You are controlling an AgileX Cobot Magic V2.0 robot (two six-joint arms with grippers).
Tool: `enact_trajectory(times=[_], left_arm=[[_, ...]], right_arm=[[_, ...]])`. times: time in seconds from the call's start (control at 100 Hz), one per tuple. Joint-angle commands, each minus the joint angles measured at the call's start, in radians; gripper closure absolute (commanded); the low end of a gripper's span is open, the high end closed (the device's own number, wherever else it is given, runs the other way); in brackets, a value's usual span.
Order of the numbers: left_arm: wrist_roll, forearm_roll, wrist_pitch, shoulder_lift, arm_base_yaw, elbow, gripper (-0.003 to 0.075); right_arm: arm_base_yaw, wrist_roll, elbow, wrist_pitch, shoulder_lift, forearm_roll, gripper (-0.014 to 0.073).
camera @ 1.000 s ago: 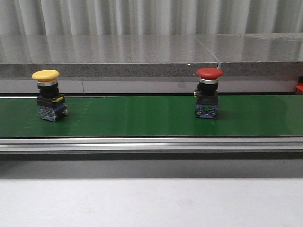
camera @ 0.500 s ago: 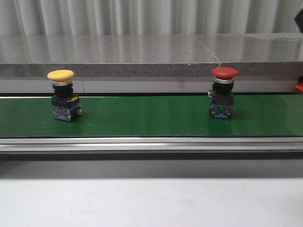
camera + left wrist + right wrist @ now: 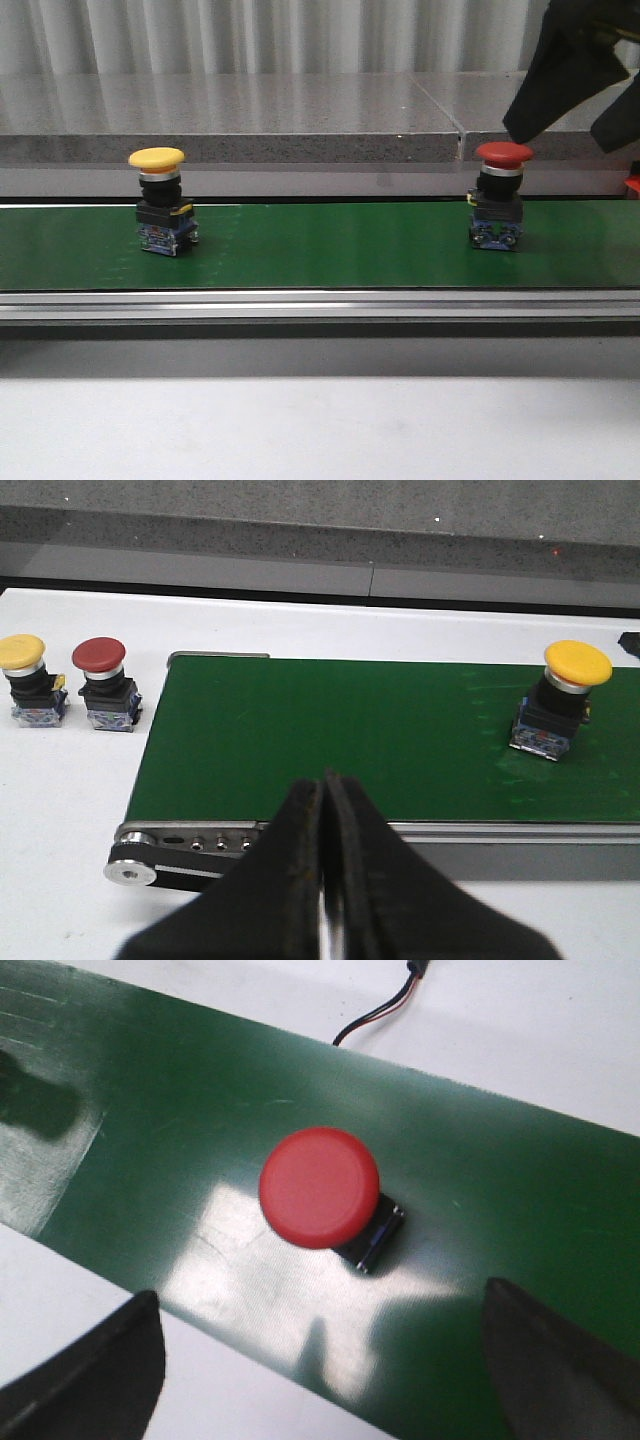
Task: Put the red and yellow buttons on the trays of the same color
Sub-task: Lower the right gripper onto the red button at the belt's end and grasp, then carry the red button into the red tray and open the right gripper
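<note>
A yellow button (image 3: 157,200) stands upright on the left part of the green belt (image 3: 320,245); the left wrist view shows the same yellow button (image 3: 560,695). A red button (image 3: 502,196) stands upright on the right part of the belt. My right gripper (image 3: 560,130) hangs open just above and behind it. In the right wrist view the red button (image 3: 320,1190) lies ahead of the gripper (image 3: 322,1295), between the lines of its wide-apart fingers. My left gripper (image 3: 325,790) is shut on nothing, short of the belt's near end. The trays are out of view.
A second yellow button (image 3: 25,678) and a second red button (image 3: 103,680) stand on the white table beside the belt's end. A grey stone ledge (image 3: 230,120) runs behind the belt. A metal rail (image 3: 320,305) borders its front. A cable (image 3: 380,1010) lies past the belt.
Both buttons have travelled to the right along the belt. My right gripper has come down into the front view at the upper right, over the red button.
</note>
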Motion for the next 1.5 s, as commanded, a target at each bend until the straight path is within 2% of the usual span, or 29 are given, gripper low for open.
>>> enact_trajectory(times=[0.0,0.31,0.38,0.45,0.57,0.67,0.89,1.29,1.49], left_arm=[[-0.001,-0.008,-0.069,0.007,-0.007,-0.027,0.0741],[-0.001,-0.008,-0.069,0.007,-0.007,-0.027,0.0741],[-0.001,-0.008,-0.069,0.007,-0.007,-0.027,0.0741],[-0.001,-0.008,-0.069,0.007,-0.007,-0.027,0.0741],[-0.001,-0.008,-0.069,0.007,-0.007,-0.027,0.0741],[-0.001,-0.008,-0.069,0.007,-0.007,-0.027,0.0741],[-0.001,-0.008,-0.069,0.007,-0.007,-0.027,0.0741],[-0.001,-0.008,-0.069,0.007,-0.007,-0.027,0.0741],[-0.001,-0.008,-0.069,0.007,-0.007,-0.027,0.0741]], right_arm=[[0.002,-0.007,-0.052,-0.061,0.018,0.010,-0.0041],[0.002,-0.007,-0.091,-0.122,0.134,0.007,-0.0040],[0.002,-0.007,-0.091,-0.133,0.147,0.003,-0.0011],[0.002,-0.007,-0.091,-0.134,0.149,0.003,0.0084],[0.002,-0.007,-0.095,-0.130,0.148,0.003,0.0326],[-0.002,-0.007,-0.123,-0.109,0.147,0.000,0.0424],[-0.047,-0.006,-0.247,-0.077,0.146,-0.074,0.0431],[-0.383,0.012,-0.443,-0.087,0.210,-0.074,0.0431],[-0.457,0.012,-0.469,-0.159,0.305,-0.073,0.0431]])
